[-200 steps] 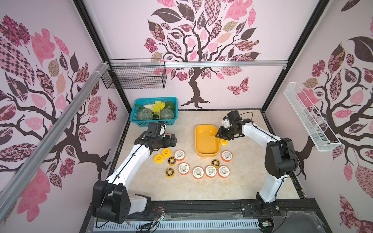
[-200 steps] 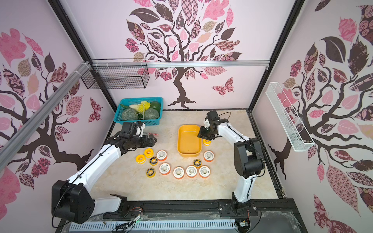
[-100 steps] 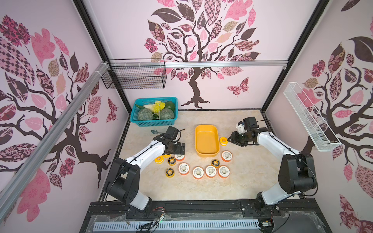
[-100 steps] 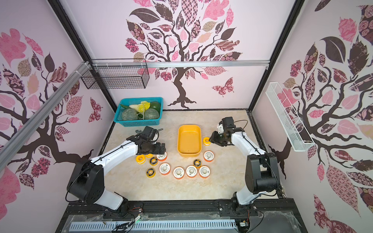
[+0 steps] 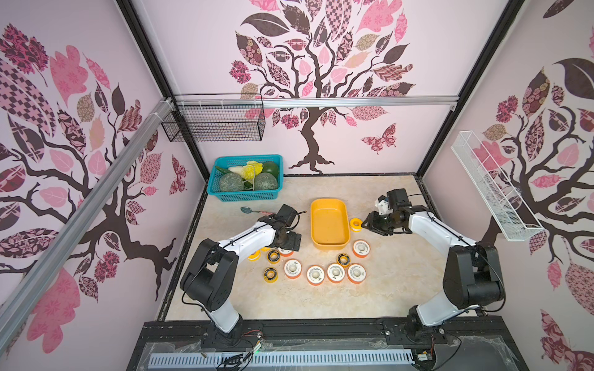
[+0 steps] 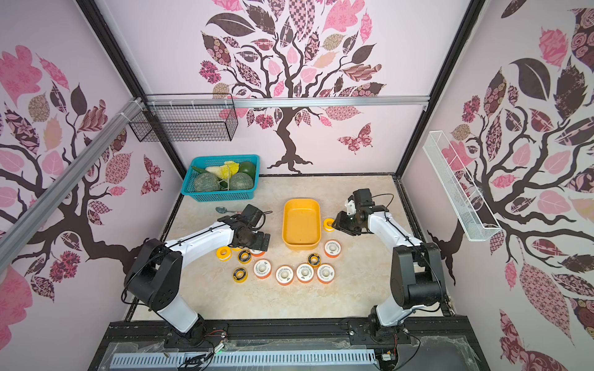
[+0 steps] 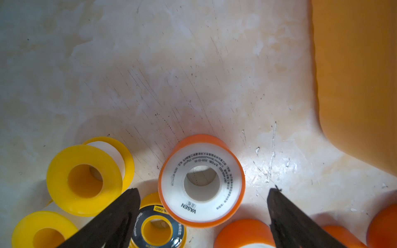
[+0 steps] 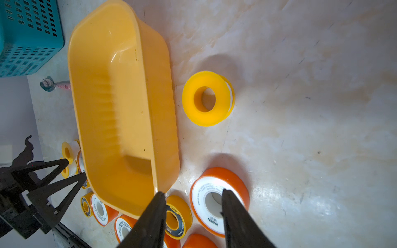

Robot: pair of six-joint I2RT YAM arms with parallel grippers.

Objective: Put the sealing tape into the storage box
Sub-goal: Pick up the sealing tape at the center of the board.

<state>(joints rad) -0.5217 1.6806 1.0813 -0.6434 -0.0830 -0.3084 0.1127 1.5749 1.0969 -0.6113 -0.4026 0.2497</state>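
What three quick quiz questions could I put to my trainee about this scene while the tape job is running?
1. True or false: the storage box already holds a spool.
2. Which utensil lies near the teal basket? A fork, B spoon, C knife.
3. In the left wrist view, which word is printed large on the orange-rimmed spool ahead of the open left jaws?
Key: 1 false; 2 B; 3 VASEN.

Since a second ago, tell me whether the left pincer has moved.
Yes. The left pincer has moved away from the teal basket, forward and nearer the storage box, and is now open over an orange-rimmed spool.
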